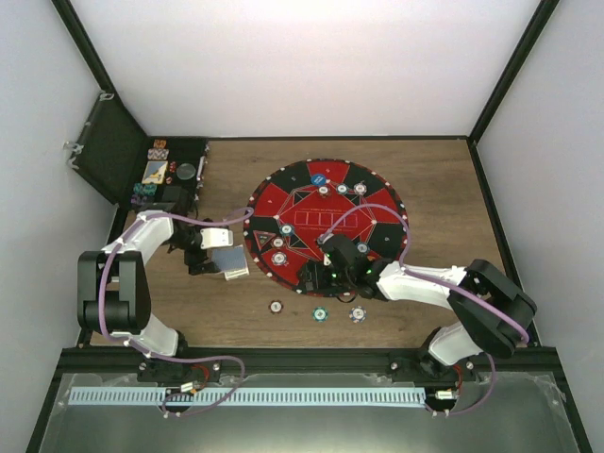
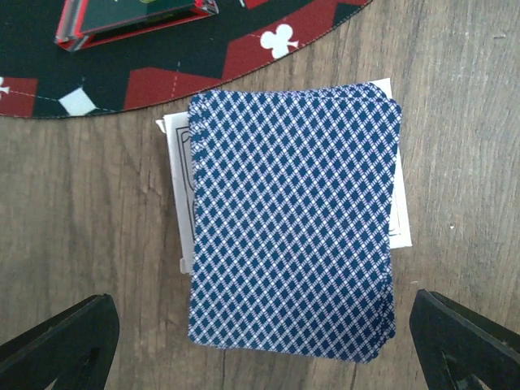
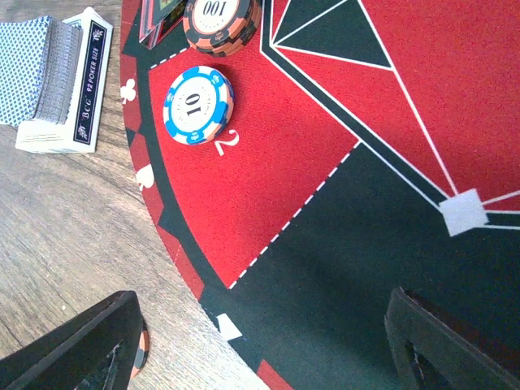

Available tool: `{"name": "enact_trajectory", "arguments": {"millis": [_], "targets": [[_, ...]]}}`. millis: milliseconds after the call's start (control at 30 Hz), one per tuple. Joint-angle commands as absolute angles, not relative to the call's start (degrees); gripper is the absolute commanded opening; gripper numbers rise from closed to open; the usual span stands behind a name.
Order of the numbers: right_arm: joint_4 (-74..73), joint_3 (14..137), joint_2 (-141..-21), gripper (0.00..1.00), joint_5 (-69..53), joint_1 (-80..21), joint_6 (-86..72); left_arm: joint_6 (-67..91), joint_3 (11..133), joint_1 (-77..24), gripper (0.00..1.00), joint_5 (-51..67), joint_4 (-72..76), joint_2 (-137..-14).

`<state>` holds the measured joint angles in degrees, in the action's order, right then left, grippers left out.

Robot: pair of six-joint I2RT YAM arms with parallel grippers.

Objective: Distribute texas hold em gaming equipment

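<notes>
The left end effector (image 2: 262, 325) is hovering right over the deck of cards (image 2: 292, 219), its fingers (image 2: 65, 345) spread wide on either side and gripping nothing at all. The deck is lying with its blue-and-white diamond backs up, on the wooden surface (image 2: 89, 211) just off the rim of the round mat (image 2: 146, 81). It is sitting on a white box (image 3: 89, 81) whose edges are peeking out.

Over on the other side, the right end effector (image 3: 264, 325) is hanging above the mat's near-left edge, released too, with nothing between its fingers. Just ahead of it a blue-and-white chip (image 3: 197, 104) marked 10 is resting on a red panel, with an orange chip (image 3: 219, 23) marked 100 sitting just beyond.

Three more chips (image 1: 320, 314) are lying in a row on the bare surface in front of the mat. A blue button (image 1: 318, 177) is sitting at the mat's far rim. An open black case (image 1: 113, 146) is standing at the far-left corner.
</notes>
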<state>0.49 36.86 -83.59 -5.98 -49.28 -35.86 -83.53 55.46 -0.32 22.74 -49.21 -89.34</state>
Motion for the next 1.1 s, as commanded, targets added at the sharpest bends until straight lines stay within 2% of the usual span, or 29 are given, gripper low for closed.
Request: {"name": "enact_trajectory", "arguments": {"millis": [0,1067], "targets": [[1.2,36.8,-82.4,0.85,-6.0,-49.8,-36.2,-84.6,57.1,-0.5,1.00,24.7,-49.7,-89.7],[0.8,36.5,-81.8,0.82,-6.2,-50.1,-36.6,-85.4,55.2,-0.7,1.00,22.8,-46.0,-95.5]]}}
